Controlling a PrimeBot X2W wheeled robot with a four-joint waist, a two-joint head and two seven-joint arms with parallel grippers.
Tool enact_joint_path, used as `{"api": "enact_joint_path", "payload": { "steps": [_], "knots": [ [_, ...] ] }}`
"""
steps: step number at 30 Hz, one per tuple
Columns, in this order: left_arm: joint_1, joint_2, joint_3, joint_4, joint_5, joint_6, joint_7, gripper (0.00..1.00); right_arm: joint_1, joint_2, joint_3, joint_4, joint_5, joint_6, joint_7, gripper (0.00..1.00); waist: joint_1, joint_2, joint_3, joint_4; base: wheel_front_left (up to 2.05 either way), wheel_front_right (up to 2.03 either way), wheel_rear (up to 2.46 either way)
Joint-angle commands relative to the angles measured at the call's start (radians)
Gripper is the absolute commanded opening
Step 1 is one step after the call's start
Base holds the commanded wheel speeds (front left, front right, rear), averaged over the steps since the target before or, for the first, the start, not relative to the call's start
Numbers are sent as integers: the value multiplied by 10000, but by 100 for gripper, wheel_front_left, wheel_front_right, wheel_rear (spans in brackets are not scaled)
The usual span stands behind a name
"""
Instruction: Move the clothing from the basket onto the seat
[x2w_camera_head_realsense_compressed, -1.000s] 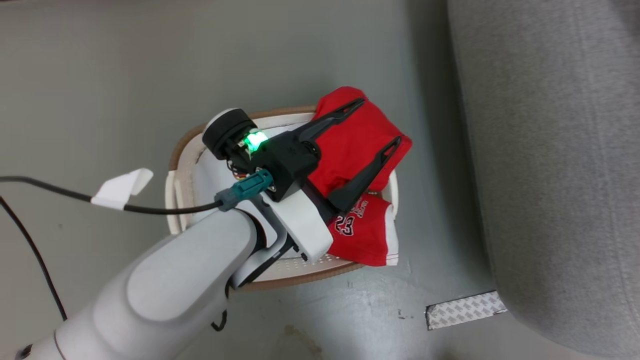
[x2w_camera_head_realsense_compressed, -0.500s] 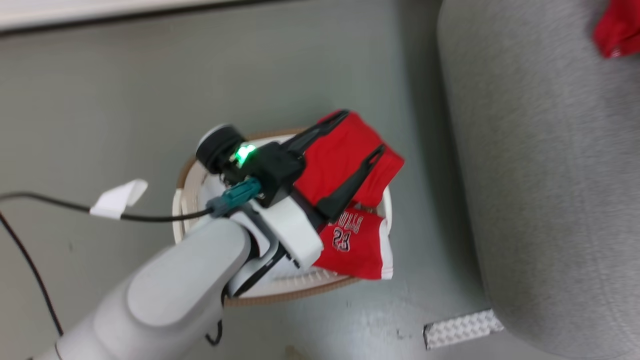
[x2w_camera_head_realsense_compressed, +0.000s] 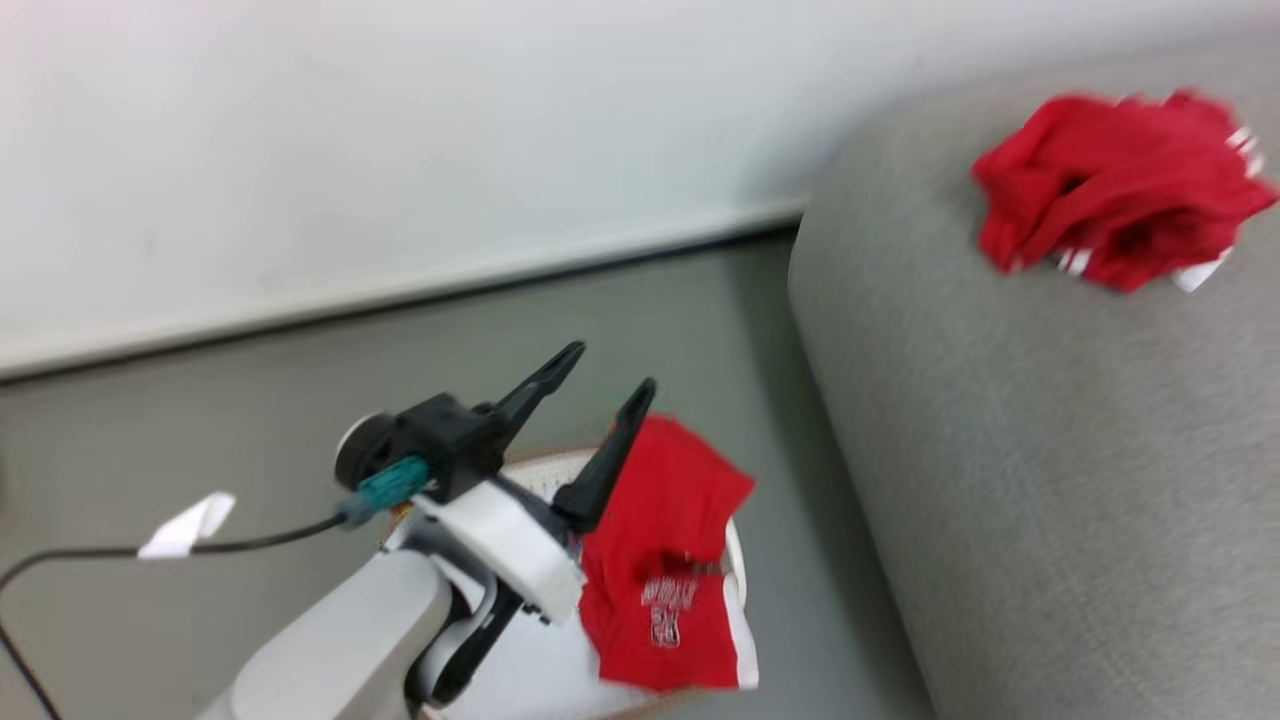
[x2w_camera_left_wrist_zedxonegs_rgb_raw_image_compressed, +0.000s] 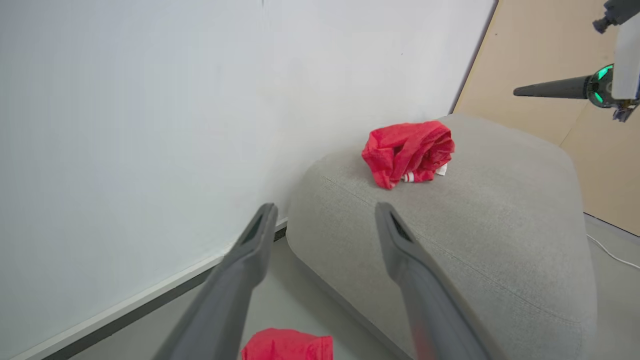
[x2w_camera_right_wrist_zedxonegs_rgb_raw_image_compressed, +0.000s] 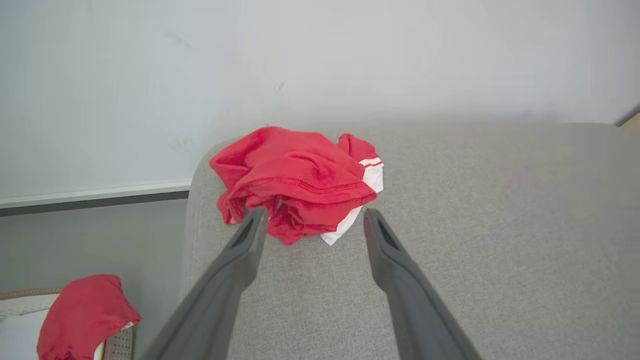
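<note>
The left gripper (x2w_camera_head_realsense_compressed: 610, 368), spread and empty, hangs over the basket (x2w_camera_right_wrist_zedxonegs_rgb_raw_image_compressed: 117, 345); clothing (x2w_camera_head_realsense_compressed: 665, 560) drapes across its rim beside the seat (x2w_camera_head_realsense_compressed: 1050, 450). The right gripper (x2w_camera_right_wrist_zedxonegs_rgb_raw_image_compressed: 315, 212), spread too, is above bare seat.

Seat (x2w_camera_head_realsense_compressed: 1000, 450): on the floor (x2w_camera_head_realsense_compressed: 200, 420), right of the basket (x2w_camera_head_realsense_compressed: 530, 468), its far end by the wall (x2w_camera_head_realsense_compressed: 400, 150).
Crumpled garment (x2w_camera_head_realsense_compressed: 1115, 190): on top of the seat, near the far corner by the wall.
Other garments (x2w_camera_head_realsense_compressed: 660, 560): in the basket, draped over its seat-side rim.
Left end effector (x2w_camera_head_realsense_compressed: 612, 367): above the basket.
</note>
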Motion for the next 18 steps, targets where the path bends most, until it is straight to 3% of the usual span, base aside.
{"api": "enact_joint_path", "payload": {
  "steps": [1,5,11,18],
  "knots": [
    [250,45,116,-15,-65,93,-91,100,205,-129,29,-254,127,-22,-124,100,4,0,-1076,4,0,0,0],
    [828,213,647,33,-320,487,-179,100,673,-429,-34,-1324,446,-22,-726,100,4,0,-1738,266,0,0,0],
    [2000,444,1822,-6,-600,951,-231,100,1814,-348,-432,-2534,526,-22,-1887,100,4,0,-2525,736,0,0,0],
    [3591,562,3566,-355,-311,1450,-232,100,3499,397,-1663,-3192,-110,-20,-3307,100,4,0,-2829,1210,0,0,0]
  ]
}}
